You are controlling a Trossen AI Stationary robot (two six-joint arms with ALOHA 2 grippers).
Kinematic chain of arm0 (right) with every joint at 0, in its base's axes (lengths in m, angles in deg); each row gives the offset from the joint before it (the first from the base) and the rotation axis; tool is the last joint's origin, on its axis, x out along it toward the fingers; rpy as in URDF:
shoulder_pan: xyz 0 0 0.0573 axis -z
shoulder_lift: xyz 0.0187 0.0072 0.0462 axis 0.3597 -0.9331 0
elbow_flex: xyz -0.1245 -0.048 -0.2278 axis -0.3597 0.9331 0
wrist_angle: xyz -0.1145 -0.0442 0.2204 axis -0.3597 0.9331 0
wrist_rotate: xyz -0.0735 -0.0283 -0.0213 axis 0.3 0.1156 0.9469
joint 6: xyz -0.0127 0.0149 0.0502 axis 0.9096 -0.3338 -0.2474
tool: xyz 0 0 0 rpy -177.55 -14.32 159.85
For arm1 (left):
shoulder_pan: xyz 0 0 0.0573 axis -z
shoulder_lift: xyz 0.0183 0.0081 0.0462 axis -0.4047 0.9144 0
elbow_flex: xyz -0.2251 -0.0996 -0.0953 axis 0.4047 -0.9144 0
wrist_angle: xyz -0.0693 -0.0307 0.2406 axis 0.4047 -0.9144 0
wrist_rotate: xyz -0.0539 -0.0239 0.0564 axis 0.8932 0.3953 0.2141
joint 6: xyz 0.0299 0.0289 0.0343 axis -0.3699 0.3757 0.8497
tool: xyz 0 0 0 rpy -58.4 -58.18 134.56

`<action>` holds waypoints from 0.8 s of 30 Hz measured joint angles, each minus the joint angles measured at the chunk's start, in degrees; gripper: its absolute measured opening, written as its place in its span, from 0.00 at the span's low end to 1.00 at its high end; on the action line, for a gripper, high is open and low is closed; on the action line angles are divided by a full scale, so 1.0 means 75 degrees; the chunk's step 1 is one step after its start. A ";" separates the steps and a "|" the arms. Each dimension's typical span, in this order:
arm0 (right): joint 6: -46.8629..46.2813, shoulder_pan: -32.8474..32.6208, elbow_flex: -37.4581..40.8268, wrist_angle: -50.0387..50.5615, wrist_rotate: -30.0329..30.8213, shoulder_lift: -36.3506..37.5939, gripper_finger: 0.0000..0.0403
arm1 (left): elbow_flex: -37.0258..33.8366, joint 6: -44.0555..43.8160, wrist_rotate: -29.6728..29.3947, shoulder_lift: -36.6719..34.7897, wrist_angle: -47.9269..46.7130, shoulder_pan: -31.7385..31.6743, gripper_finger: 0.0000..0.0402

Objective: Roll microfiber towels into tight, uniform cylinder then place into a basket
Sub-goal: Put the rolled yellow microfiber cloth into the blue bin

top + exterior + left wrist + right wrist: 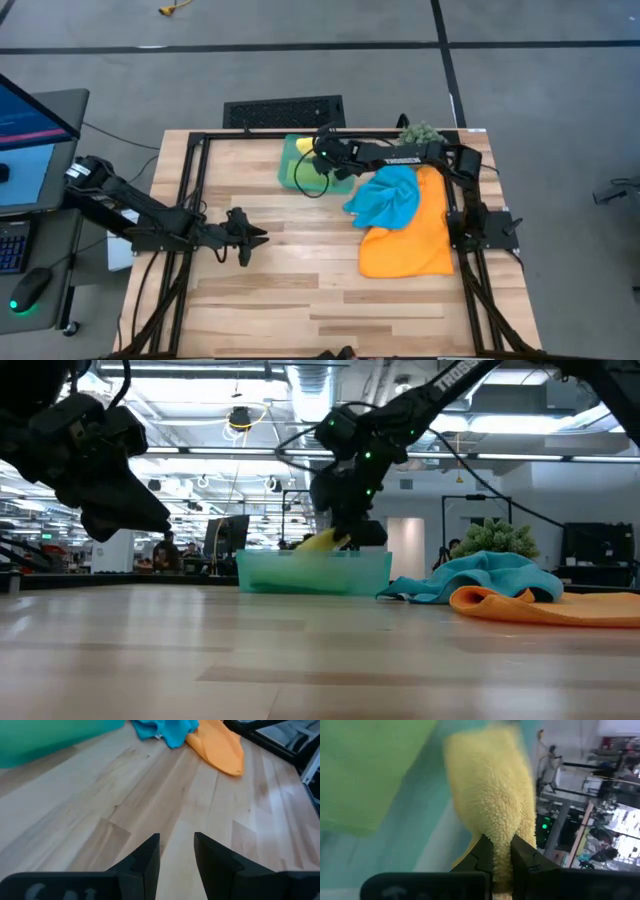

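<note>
Yellow towel hangs over teal basket; blue, orange beside.

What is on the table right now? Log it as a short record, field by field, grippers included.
right gripper: shut on the yellow towel, over the basket
left gripper: open, empty, above bare table at the left
basket contents: green towel; yellow towel partly in
blue towel: crumpled, lying on the orange towel's far end
orange towel: spread unrolled at the table's right
plant ball: far right corner
towels not yet in the basket: blue, orange
</note>
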 joint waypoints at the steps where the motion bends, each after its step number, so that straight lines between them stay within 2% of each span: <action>1: 0.0014 0.0009 0.0015 -0.0045 0.0021 -0.0042 0.10 | 0.0000 -0.0002 0.0025 0.0000 -0.0005 -0.0038 0.27; 9: 0.0383 0.0115 0.0006 -0.0780 -0.0325 -0.0044 0.10 | 0.0003 0.0050 0.0102 0.0000 -0.0131 -0.0232 0.27; 12: 0.0641 0.0108 0.0006 -0.0701 -0.0680 -0.0044 0.10 | 0.0003 0.0050 0.0143 0.0000 -0.0203 -0.0245 0.27; 21: 0.0760 0.0177 0.0006 -0.0766 -0.0854 -0.0044 0.10 | 0.0003 0.0044 0.0181 0.0000 -0.0236 -0.0251 0.27; 24: 0.0805 0.0228 0.0006 -0.0768 -0.1291 -0.0044 0.10 | 0.0003 0.0044 0.0181 0.0000 -0.0231 -0.0251 0.27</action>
